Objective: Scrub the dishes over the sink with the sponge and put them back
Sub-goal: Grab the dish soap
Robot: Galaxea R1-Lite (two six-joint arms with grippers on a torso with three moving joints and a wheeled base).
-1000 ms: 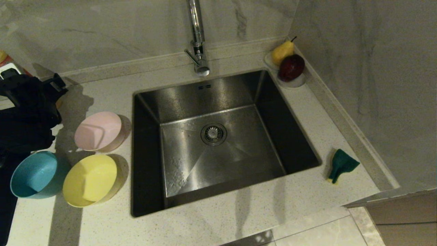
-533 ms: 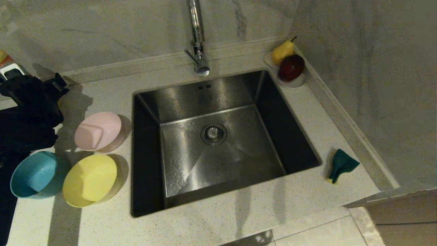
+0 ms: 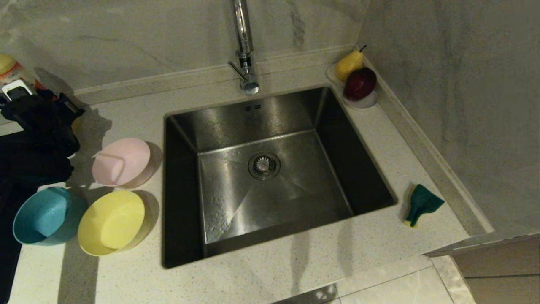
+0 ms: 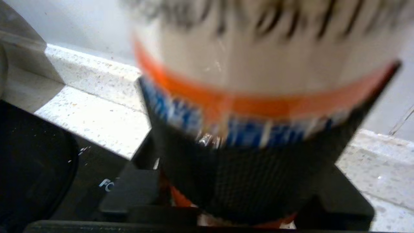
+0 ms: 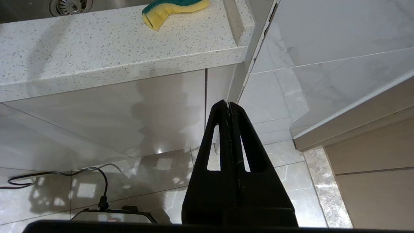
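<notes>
Three dishes stand on the counter left of the sink [image 3: 295, 114]: a pink bowl [image 3: 122, 162], a blue bowl [image 3: 42, 215] and a yellow bowl [image 3: 112, 221]. The green-and-yellow sponge [image 3: 422, 202] lies bent on the counter right of the sink, also the sponge [image 5: 171, 8] in the right wrist view. My left gripper [image 3: 40, 112] is at the far left, behind the bowls, shut round a white bottle [image 4: 258, 64] with orange and blue bands; the bottle [image 3: 10, 69] shows behind it. My right gripper [image 5: 229, 105] hangs shut and empty below the counter edge.
A chrome faucet [image 3: 244, 50] rises behind the sink. A white dish [image 3: 367, 101] with a pear [image 3: 349, 63] and a dark red apple [image 3: 360, 83] sits in the back right corner. Walls close the back and right sides.
My left gripper has shifted slightly to the right and closed in on the bottle, which now shows more. Bowls, sponge and right arm have not moved.
</notes>
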